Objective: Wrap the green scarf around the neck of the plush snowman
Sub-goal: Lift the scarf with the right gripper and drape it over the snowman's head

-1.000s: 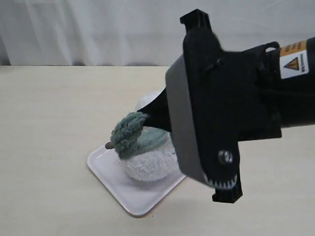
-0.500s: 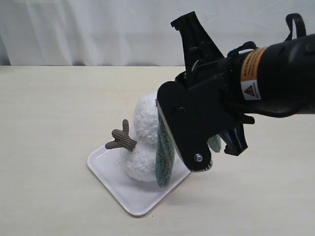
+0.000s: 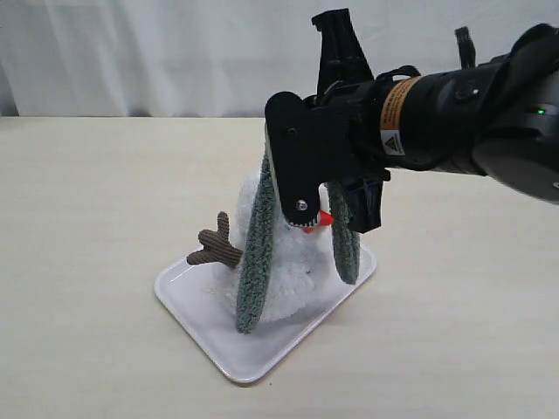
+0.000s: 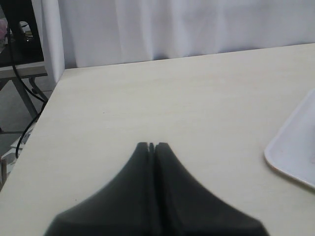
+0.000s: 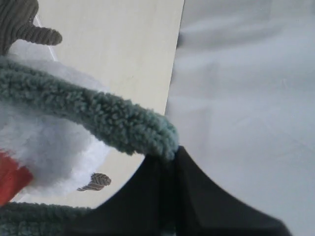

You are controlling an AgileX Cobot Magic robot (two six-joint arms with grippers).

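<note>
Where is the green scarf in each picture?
Exterior view: green scarf hangs in two strands over the plush snowman, mid-picture.
Left wrist view: not in it.
Right wrist view: it crosses the snowman's fluff, pinched by the right gripper.
Shared landmark: orange nose, exterior and right wrist views.

White rectangular plastic tray [image 3: 234, 353], rounded corners, raised rim, lies flat on pale beige wood-grain tabletop [image 3: 87, 218], turned diagonally, one corner toward exterior camera. Behind table I see white pleated curtain [image 3: 175, 52] filling backdrop. From my left wrist view: one rounded tray corner shows; past table's edge, grey metal stand legs [image 4: 22, 96], thin black cable [image 4: 16, 69] trailing beside them.
</note>
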